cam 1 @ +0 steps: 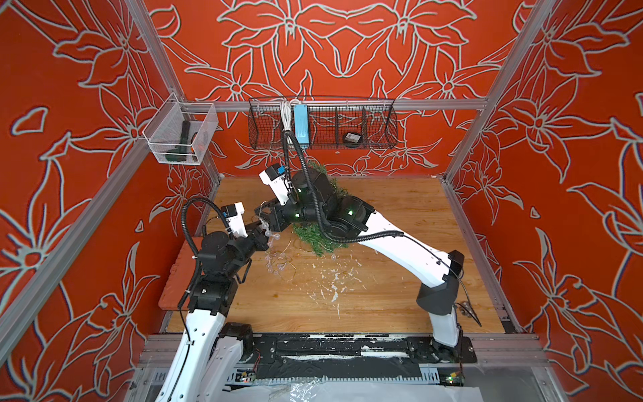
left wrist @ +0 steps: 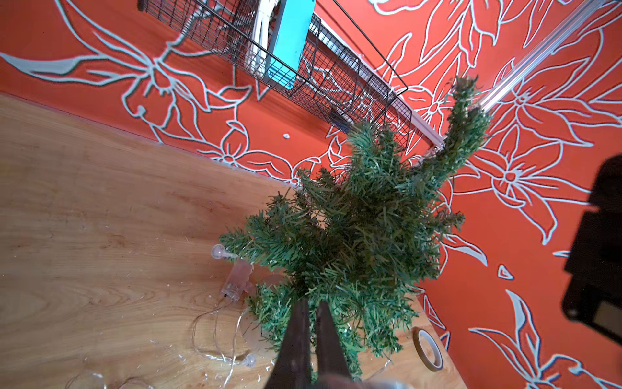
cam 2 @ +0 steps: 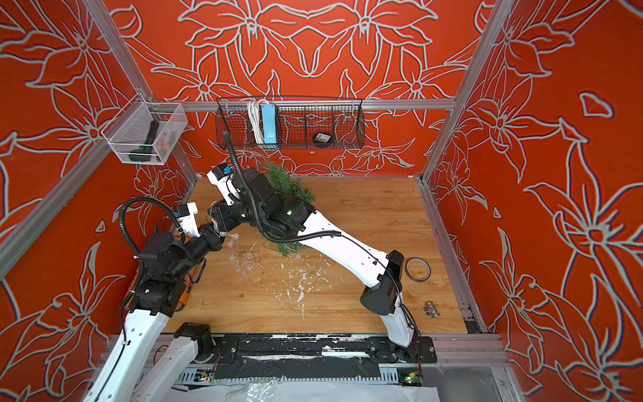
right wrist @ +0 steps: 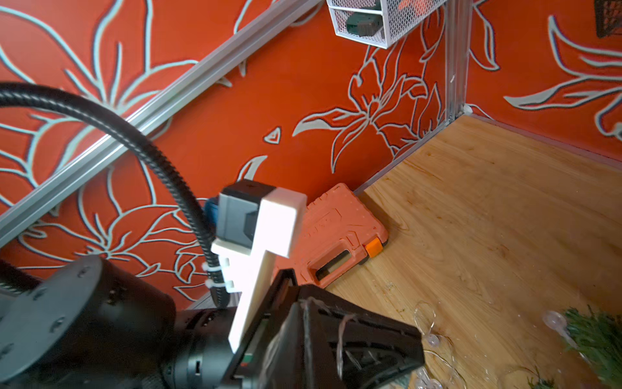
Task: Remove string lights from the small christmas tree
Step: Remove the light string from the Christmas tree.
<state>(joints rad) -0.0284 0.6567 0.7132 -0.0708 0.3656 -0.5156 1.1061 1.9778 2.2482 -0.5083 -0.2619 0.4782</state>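
The small christmas tree is a bristly green cone, mostly covered by my right arm in both top views. The string lights trail as thin pale wire with clear bulbs from the grippers to a loose heap on the wood. Their clear box lies by the tree's lower branches. My left gripper is shut, with wire strands draped over it and bulbs hanging at its tip. My right gripper, just above it, looks shut with a pale strand at the seam.
An orange tool case lies against the left wall. A tape roll and a small metal fitting sit at the right of the wooden table. A black wire basket and a white mesh basket hang on the walls.
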